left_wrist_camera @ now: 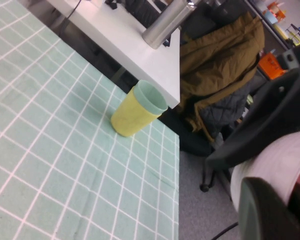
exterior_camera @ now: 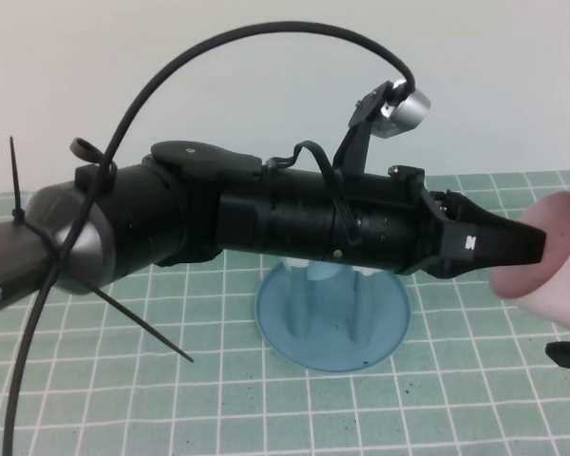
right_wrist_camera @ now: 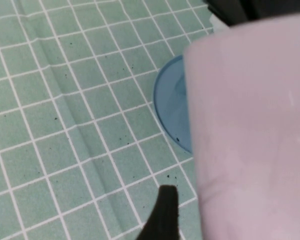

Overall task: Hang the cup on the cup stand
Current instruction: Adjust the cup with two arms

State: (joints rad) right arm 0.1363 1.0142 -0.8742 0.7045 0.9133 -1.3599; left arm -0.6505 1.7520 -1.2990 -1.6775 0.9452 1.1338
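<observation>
Green checked matting lies beneath us as our left gripper (exterior_camera: pixel 537 249) pinches the cup (exterior_camera: pixel 549 261) aloft right of the cup stand (exterior_camera: pixel 332 328), while our right gripper (right_wrist_camera: pixel 162 212) waits spread just beside it, probably for handover.

an office or lab workroom: a green white-gridded table mat (left_wrist_camera: pixel 65 150), a plain white desk (left_wrist_camera: pixel 125 45), a brown jacket (left_wrist_camera: pixel 220 60) draped over a black chair, cluttered shelving behind.
</observation>
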